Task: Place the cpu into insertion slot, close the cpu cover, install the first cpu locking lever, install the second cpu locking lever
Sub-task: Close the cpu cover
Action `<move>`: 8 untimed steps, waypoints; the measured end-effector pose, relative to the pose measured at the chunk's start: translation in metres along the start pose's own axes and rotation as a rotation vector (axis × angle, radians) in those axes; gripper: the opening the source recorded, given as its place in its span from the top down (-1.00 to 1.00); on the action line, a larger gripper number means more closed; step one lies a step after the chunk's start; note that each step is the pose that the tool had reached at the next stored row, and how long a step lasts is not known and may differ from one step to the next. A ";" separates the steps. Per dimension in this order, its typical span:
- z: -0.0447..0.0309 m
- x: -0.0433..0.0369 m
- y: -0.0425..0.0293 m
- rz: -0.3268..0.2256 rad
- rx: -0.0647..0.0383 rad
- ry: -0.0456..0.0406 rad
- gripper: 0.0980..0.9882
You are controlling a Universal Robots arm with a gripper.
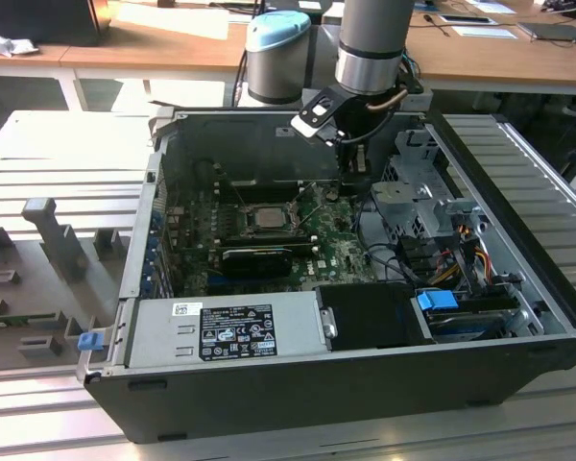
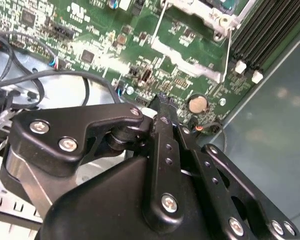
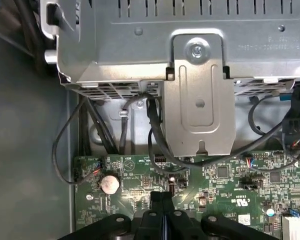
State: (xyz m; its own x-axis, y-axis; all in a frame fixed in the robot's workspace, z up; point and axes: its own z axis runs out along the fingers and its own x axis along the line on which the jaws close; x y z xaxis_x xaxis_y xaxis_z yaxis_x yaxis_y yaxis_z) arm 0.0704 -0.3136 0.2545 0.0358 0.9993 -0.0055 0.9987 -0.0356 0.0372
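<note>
Peeking into the open computer case [image 1: 317, 396] lying on its side, there was plenty packed in there. The grey power supply [image 1: 226, 331] sat along the near wall, and a black box [image 1: 370, 317] sat beside it on the exterior view's right. A metal drive cage [image 1: 418, 197] with a bundle of cables [image 1: 461, 245] filled the side toward the exterior view's right. The green board [image 1: 341, 245] covered the floor of the case.

The cpu [image 1: 266, 217] was already lying in the insertion slot [image 1: 238, 219], with its pale face up. A bit of silver framing at the socket's edge in the second wrist view was probably the cpu cover [image 2: 202, 9]. Honestly I couldn't tell from that angle whether it was lying flat or tipped up.

The gripper [image 1: 338, 192] hung inside the case. It was on the exterior view's right of the socket, between the socket and the drive cage. In both wrist views its fingertips [image 3: 162, 196] looked pressed together with nothing pinched between them, so it was closed and empty. The tip [image 2: 161, 100] was low over the board, near the round coin battery [image 3: 110, 184]. Whether it actually touched the board, I couldn't say. Black cables ran from under the cage bracket [image 3: 200, 105] down onto the board.
</note>
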 end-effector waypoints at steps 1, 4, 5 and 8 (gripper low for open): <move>0.0002 0.0000 -0.0035 0.000 0.000 0.0000 0.98; 0.0007 0.0008 -0.0076 0.000 0.000 0.0000 0.98; 0.0007 0.0010 -0.0083 0.001 0.000 0.0002 0.98; 0.0008 0.0016 -0.0154 0.002 0.000 0.0001 0.98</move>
State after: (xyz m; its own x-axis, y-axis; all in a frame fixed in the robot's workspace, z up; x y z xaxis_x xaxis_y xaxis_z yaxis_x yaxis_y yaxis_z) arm 0.0551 -0.3115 0.2532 0.0375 0.9993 -0.0053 0.9986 -0.0373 0.0371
